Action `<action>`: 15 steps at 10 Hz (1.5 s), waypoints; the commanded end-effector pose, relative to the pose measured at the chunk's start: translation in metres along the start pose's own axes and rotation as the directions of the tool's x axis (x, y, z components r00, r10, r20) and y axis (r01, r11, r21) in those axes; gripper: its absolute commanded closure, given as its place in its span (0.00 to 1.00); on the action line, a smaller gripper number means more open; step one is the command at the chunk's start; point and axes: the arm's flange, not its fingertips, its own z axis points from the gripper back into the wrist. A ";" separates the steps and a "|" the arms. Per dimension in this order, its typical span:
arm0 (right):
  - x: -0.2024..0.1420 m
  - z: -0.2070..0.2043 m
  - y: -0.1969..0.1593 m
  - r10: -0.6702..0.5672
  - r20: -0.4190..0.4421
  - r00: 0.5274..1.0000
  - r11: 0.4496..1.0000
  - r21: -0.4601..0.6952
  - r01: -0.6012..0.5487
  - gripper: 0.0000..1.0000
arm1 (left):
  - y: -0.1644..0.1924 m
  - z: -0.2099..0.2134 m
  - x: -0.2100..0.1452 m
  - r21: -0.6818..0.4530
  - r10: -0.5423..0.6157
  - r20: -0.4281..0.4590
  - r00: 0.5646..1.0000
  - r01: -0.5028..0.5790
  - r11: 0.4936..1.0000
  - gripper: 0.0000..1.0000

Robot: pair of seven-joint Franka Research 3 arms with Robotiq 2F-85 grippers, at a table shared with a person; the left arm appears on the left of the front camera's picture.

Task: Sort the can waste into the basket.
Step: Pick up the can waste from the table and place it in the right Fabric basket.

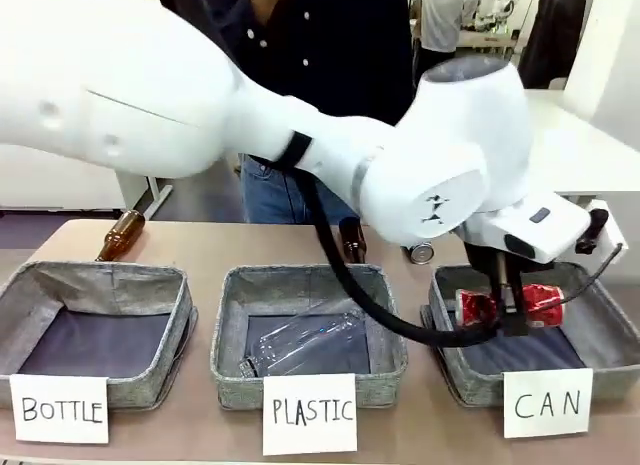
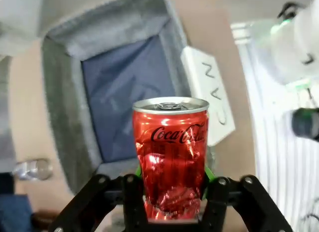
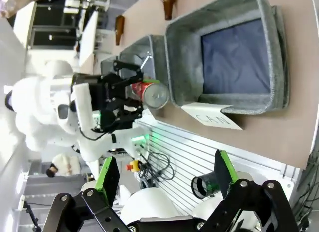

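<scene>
**Red can pinched above the CAN basket, second can waiting behind**

Nearest the camera in the left wrist view, the left gripper (image 2: 174, 189) has its jaws pinching the red can (image 2: 171, 154) across its lower body, the green pads pressed to either side. The can's wall is visibly dented and creased there, so it is judged to be empty, light and thin-skinned: it gives under pressure and its glossy skin could slip, which makes a moderate squeeze across the middle of the body, as now, the sound hold rather than the rim.

In the front view the can lies on its side in the jaws, just over the open basket (image 1: 610, 330) behind the white sign (image 1: 547, 402) reading CAN. The basket's dark floor looks bare under it.

The right gripper (image 3: 164, 179) hangs off to the side, jaws spread with nothing between them.

Farther back on the table, a second can (image 1: 421, 252) stands just behind the baskets, near a brown bottle (image 1: 352, 240). It looks like a similar small metal can and should take the same side grip.

At the far edge stands a person (image 1: 320, 45).
</scene>
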 end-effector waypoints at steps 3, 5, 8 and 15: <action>-0.003 0.003 0.000 -0.005 0.002 1.000 1.000 0.005 0.005 0.00 | 0.020 0.008 0.028 -0.002 0.039 -0.015 0.999 -0.039 0.999 0.57; -0.003 0.003 0.000 -0.005 0.002 1.000 1.000 0.005 0.005 0.00 | 0.021 0.011 0.027 -0.002 0.033 -0.035 0.999 -0.033 0.999 0.00; -0.003 0.003 0.000 -0.005 0.002 1.000 1.000 0.005 0.005 0.00 | 0.018 0.012 0.023 0.003 0.038 -0.037 0.999 -0.038 0.999 0.00; 0.048 -0.053 0.048 0.089 -0.061 0.994 0.996 0.021 -0.088 0.00 | 0.017 0.127 -0.110 -0.224 0.444 -0.230 0.866 -0.491 0.842 0.00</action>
